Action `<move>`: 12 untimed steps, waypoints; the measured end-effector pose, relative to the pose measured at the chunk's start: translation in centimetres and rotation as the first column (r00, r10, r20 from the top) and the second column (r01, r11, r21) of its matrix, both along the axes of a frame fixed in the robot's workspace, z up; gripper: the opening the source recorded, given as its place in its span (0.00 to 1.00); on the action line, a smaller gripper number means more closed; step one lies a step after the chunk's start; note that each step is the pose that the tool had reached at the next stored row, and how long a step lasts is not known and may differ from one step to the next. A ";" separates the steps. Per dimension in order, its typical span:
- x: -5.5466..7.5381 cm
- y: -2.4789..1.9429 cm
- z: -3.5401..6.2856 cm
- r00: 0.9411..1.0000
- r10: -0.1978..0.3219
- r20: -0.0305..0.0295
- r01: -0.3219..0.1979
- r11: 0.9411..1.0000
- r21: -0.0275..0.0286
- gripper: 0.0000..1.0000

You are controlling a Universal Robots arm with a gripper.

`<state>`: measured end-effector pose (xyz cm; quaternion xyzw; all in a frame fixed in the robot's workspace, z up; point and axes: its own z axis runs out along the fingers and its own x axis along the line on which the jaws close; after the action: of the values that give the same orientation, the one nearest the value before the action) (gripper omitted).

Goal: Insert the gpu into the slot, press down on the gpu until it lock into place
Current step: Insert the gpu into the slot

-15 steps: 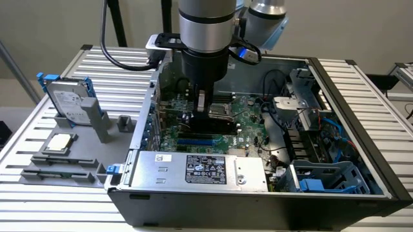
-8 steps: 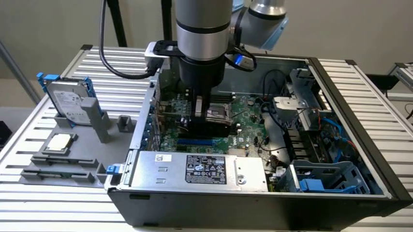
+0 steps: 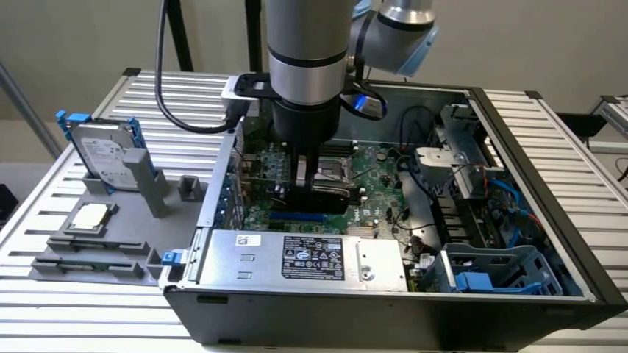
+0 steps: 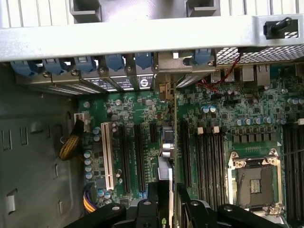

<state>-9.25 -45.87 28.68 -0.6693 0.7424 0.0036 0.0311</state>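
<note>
- Nearest in the exterior view, the silver power-supply box (image 3: 304, 257) lay inside the front wall of the open computer case (image 3: 393, 312), which rested on the slatted tabletop (image 3: 88, 316).
- Just beyond that box, the bright blue slot (image 3: 297, 218) ran along the green motherboard (image 3: 383, 173). Part of its blue top was bare to the camera, so I judged that the card was not fully home along the whole strip.
- Directly over and just behind the slot was the gpu (image 3: 329, 195), standing upright on its long edge and lined up with the strip.
- Its lower edge looked very close to the slot. Whether that edge had entered the connector could not be told.
- The pincer (image 4: 169, 202) was clamped on the gpu from above, one finger against each face, with the arm coming straight down into the case.
- In the wrist view the card appeared edge-on as a thin line running from the fingers towards the rear bracket row (image 4: 118, 66). It sat between the black expansion slots (image 4: 133, 156) and the black memory slots (image 4: 204, 156).
- Farther along the board, the processor socket (image 4: 251, 183) stood apart from the work.
- By my reading, the pick-up and alignment were done. The full seating and the press that locks the card were left, and nothing showed a latch closed.
</note>
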 end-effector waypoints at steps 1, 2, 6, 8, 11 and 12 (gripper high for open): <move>0.0 0.00 -0.13 1.000 0.000 0.000 0.000 1.000 0.001 0.26; 0.1 0.00 -0.22 1.000 0.000 0.000 0.000 1.000 0.002 0.26; 0.2 0.00 -0.26 1.000 0.000 -0.002 0.000 1.000 0.002 0.26; 0.2 0.00 -0.27 1.000 0.000 -0.002 0.000 1.000 0.002 0.26; 0.2 0.00 -0.27 1.000 0.000 -0.001 0.000 1.000 0.002 0.26; 0.2 0.00 -0.28 1.000 0.000 -0.002 0.000 1.000 0.002 0.26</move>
<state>-9.09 -45.87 28.40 -0.6693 0.7423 0.0050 0.0312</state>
